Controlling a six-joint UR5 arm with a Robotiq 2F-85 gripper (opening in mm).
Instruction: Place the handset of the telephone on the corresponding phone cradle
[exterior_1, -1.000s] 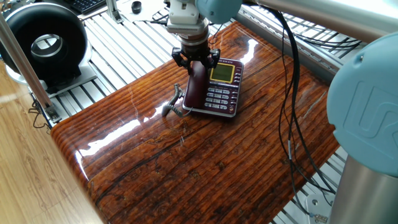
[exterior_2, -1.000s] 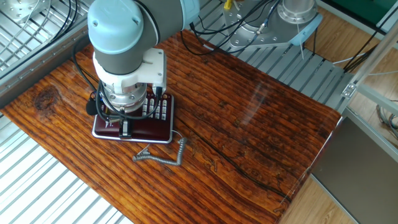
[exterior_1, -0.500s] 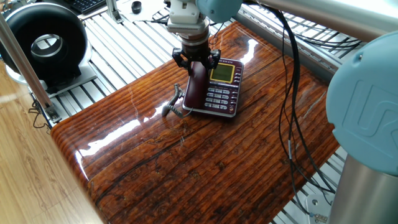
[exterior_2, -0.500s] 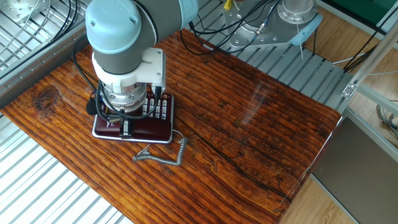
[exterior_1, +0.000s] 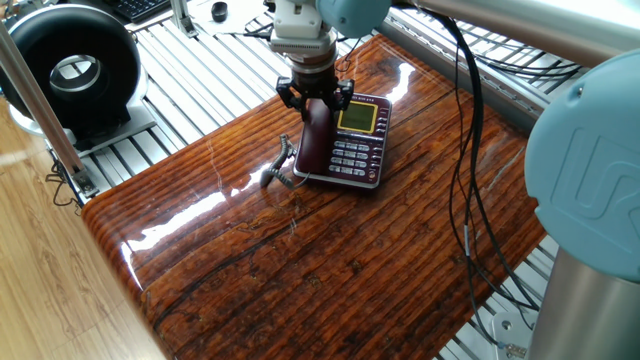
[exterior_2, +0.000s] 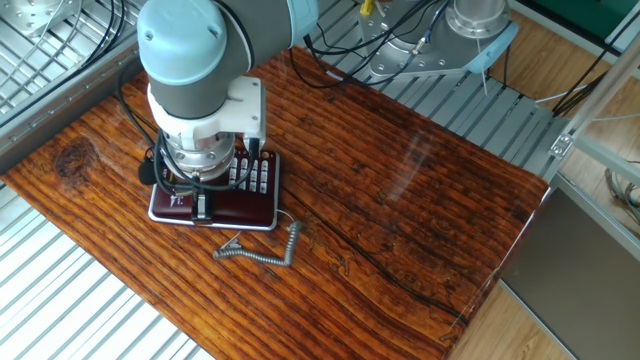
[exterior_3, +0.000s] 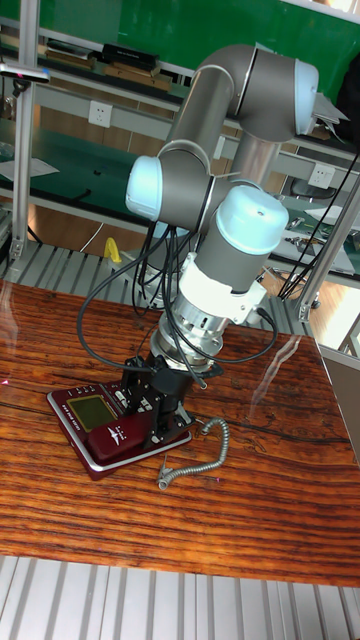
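Gripper pinches handset over cradle at telephone's nine o'clock; seat flat, then release.

bright, even overhead light | white glare streaks on glossy table | soft shadows only | sharp focus, near arm housing slightly blurred

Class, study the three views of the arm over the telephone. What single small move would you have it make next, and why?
Probably open the fingers and lift straight up. The handset already seems to lie along the phone cradle beside the keypad of the telephone, with the gripper at its upper end. Whether it sits fully down cannot be told; the coiled cord lies loose on the table.
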